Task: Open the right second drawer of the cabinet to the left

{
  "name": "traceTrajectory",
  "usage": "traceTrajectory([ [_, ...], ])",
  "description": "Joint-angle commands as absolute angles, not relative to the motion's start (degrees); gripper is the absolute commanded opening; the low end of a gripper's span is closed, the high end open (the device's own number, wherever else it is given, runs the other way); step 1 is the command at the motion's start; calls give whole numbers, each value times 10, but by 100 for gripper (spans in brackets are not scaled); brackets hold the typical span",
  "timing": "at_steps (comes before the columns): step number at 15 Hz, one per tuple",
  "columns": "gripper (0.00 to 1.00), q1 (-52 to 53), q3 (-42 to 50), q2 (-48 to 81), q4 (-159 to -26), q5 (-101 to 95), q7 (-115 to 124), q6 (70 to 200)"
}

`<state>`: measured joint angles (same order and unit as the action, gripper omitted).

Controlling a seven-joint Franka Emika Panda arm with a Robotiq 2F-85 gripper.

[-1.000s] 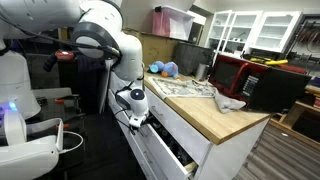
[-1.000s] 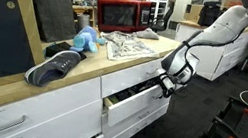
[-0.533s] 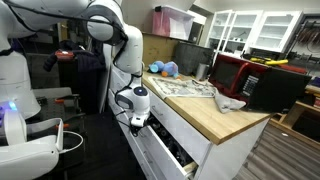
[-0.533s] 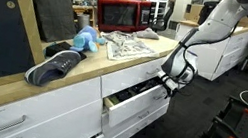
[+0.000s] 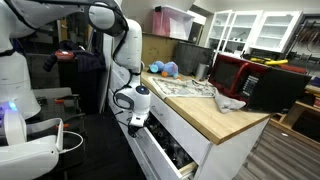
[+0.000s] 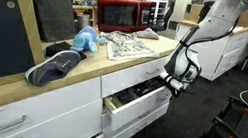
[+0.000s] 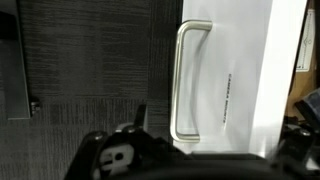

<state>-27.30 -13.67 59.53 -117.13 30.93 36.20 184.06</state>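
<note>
The cabinet is long and white with a wooden top; it also shows in an exterior view. Its second-row drawer stands partly pulled out in both exterior views, with dark tools inside. My gripper is at the drawer's front in both exterior views. In the wrist view the white drawer front and its silver bar handle take up the right part of the frame. The handle's lower end shows just above my dark gripper. The fingers are not closed on the handle.
On the top lie a red microwave, a blue plush toy, papers and a grey cloth. A dark slipper lies further along. A white headset lies on a dark stand.
The drawer has slid further out of the cabinet, and my gripper has moved away from the cabinet with its front.
</note>
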Motion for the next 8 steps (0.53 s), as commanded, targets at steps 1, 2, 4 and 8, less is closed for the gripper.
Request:
traceTrajectory([
  [1, 100, -249, -97, 560, -1208, 321, 351, 1794],
  [2, 100, -247, -92, 555, -1213, 320, 348, 1789],
  [4, 100, -239, -81, 547, -1225, 319, 342, 1778],
  [8, 100, -230, -64, 532, -1249, 316, 319, 1765],
])
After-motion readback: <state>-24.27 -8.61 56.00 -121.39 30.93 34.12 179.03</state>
